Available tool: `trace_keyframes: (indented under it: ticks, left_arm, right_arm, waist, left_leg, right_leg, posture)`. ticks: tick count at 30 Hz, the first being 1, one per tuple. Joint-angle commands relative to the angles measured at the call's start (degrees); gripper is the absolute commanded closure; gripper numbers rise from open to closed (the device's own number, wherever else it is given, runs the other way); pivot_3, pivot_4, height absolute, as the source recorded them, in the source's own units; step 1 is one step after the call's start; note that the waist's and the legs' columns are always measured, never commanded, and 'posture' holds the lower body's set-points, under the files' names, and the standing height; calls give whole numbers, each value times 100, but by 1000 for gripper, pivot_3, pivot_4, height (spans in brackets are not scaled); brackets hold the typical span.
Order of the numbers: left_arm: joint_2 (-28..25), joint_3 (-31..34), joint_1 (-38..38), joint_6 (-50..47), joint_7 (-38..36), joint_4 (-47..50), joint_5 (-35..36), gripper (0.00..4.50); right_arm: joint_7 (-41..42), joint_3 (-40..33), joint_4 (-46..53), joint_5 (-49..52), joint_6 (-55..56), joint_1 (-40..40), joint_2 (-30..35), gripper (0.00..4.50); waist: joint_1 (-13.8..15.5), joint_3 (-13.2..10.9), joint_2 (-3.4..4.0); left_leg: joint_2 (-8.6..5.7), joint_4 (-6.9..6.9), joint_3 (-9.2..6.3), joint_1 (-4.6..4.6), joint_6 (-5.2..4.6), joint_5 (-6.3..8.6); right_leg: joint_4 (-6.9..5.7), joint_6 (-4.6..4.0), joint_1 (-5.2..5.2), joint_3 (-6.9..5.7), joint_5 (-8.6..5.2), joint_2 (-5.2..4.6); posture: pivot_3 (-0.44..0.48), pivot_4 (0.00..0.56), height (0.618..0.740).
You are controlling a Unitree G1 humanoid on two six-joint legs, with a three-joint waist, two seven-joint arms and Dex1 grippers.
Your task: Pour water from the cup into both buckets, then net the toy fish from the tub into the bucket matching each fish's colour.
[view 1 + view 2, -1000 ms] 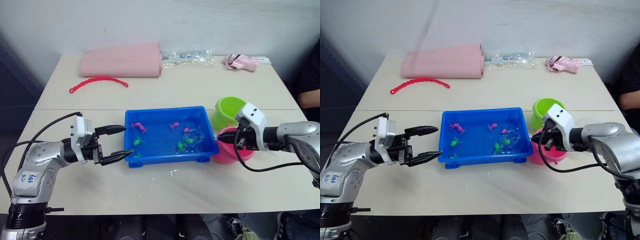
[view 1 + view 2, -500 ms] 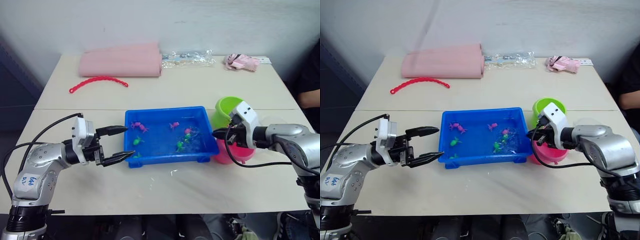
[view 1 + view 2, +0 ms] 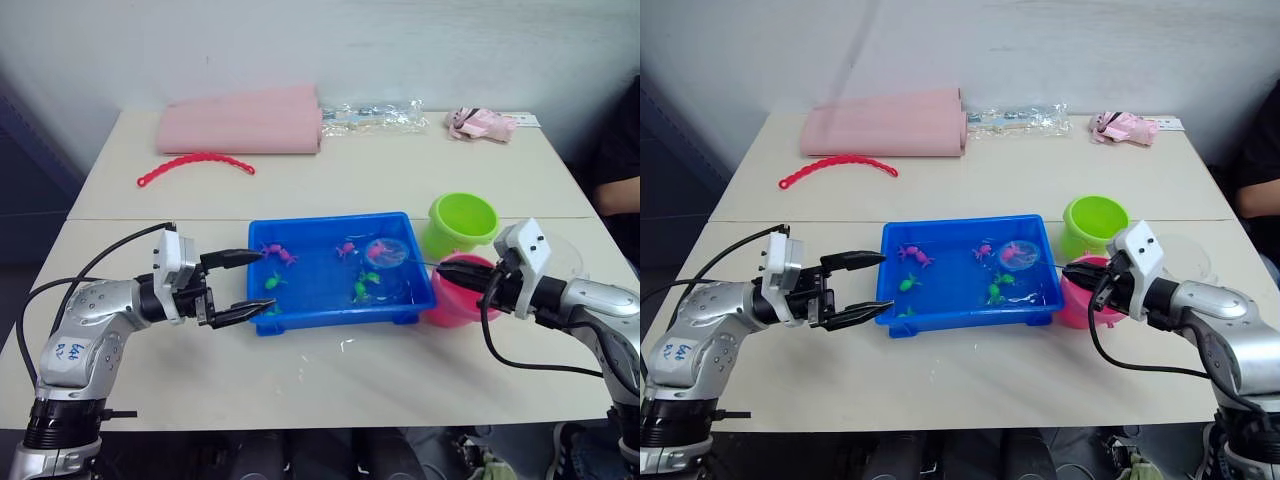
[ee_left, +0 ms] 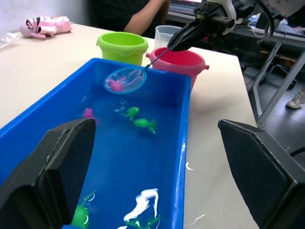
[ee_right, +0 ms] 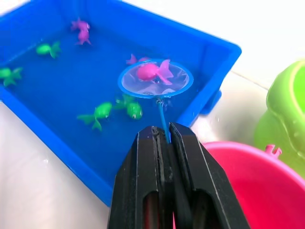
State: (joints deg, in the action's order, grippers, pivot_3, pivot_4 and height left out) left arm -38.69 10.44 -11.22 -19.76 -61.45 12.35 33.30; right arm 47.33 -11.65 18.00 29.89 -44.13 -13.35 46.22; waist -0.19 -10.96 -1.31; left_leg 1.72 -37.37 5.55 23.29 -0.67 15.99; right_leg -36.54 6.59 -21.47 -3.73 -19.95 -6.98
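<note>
Above the shallow bright blue plastic tub (image 3: 340, 270), the small round net (image 5: 155, 78) has come up holding a pink toy fish (image 5: 151, 71). The right pincer (image 5: 164, 135) pinches its stick; the pink plastic bucket (image 3: 462, 290) comes next. The left pincer (image 3: 240, 285) stays spread.

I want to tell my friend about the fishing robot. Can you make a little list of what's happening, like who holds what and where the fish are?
right gripper: shut on the net's handle
net: lifted over the tub, one pink fish lying in it
left gripper: open, at the tub's near left corner, holding nothing
tub: water, more pink and green fish inside
pink bucket: beside the tub, below the right gripper
green bucket: behind the pink one
</note>
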Motion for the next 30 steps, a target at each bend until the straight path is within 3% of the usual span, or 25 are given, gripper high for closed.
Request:
trace_keyframes:
  ticks: [1, 15, 21, 30]
  left_arm:
    - [30, -249, -451, 106, -263, -224, -2, 20]
    - [543, -733, -1237, -135, -385, -591, 176, 20]
    - [693, -881, -1387, -53, -549, -801, 114, 20]
    - [826, -967, -1461, -12, -564, -868, 76, 20]
  right_arm:
    - [180, -898, 521, 148, 1099, 749, -330, 4500]
    - [693, -3402, 1214, 158, 2576, 3003, -756, 4500]
    - [992, -3539, 580, -716, 4596, 3558, -937, 4500]
    - [652, -3302, -997, -2812, 7640, 3539, -242, 4500]
  waist:
    - [7, 0, 0]
    - [107, 2, 3]
    - [69, 3, 4]
    - [19, 3, 4]
  left_leg:
    - [0, 1, -1, 0, 0, 0]
    - [6, -4, -6, -7, 3, -4]
    - [6, -4, 0, -20, 6, -6]
    - [4, -5, -1, -24, 10, -9]
  right_leg:
    - [0, 0, 0, 0, 0, 1]
    - [2, 2, 14, 9, 1, 30]
    - [-3, 5, 18, 19, 3, 34]
    - [-3, 5, 21, 21, 3, 34]
  posture:
    - [0, 150, 740]
    - [0, 150, 740]
    - [0, 150, 740]
    - [0, 150, 740]
